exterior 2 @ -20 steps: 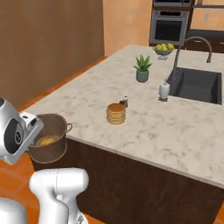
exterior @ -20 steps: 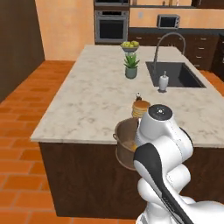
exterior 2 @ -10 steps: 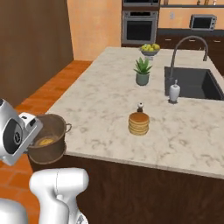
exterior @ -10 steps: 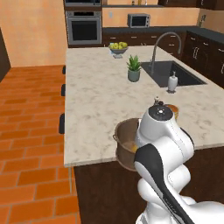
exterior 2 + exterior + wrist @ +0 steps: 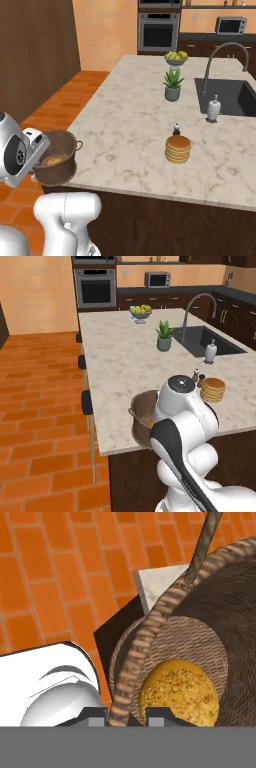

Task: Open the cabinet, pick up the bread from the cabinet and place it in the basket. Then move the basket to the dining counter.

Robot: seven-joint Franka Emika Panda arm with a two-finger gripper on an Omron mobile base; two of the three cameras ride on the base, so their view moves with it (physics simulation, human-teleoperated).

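Currently claw (image 5: 127, 712) pinches basket (image 5: 200, 612) rim, one tip each side; bread (image 5: 179, 692) sits inside, carried beside counter (image 5: 125, 356) edge.

No words, labels, brands or numbers can be read anywhere. The oven (image 5: 95, 288) and microwave (image 5: 157, 279) fronts are too small and blurred to show any lettering.

Basket (image 5: 142, 418) at the near corner of the dining counter worktop (image 5: 120, 363), partly hidden behind the arm; pancake stack (image 5: 213, 390) beside.
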